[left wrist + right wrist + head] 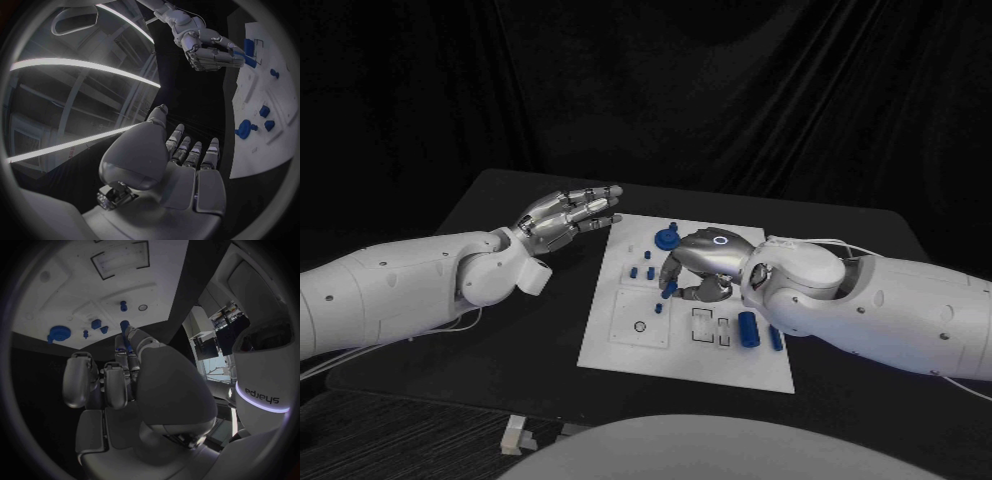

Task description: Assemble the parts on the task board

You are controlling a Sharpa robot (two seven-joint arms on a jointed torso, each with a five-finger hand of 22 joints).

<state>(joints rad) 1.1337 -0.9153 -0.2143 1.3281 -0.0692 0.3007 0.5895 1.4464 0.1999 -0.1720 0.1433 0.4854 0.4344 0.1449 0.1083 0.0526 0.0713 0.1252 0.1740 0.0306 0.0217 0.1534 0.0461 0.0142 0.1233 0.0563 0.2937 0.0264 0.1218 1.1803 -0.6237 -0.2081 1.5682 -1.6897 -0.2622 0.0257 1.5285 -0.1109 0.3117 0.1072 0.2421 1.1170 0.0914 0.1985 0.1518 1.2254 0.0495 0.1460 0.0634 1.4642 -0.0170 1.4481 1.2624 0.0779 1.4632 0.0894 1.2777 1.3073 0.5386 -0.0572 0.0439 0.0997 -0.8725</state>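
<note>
The white task board point(678, 345) lies in the middle of the black table. My right hand point(700, 262) hangs over its middle with the fingers pointing down. It pinches a small blue peg point(671, 290) between thumb and fingertip, also seen as the blue peg point(127, 336) in the right wrist view. The peg's tip is well above the board surface. A round blue part point(666, 239) and small blue pieces point(648, 271) stand near the far-left corner. Two blue cylinders point(750, 329) lie at the right. My left hand point(570, 218) hovers off the board's far-left corner, fingers spread and empty.
Rectangular outlines and a small ring point(640, 326) mark the near part of the board. Black table point(516, 340) surrounds the board, with a black curtain behind. The left wrist view shows the right hand point(209, 50) over the board point(275, 135).
</note>
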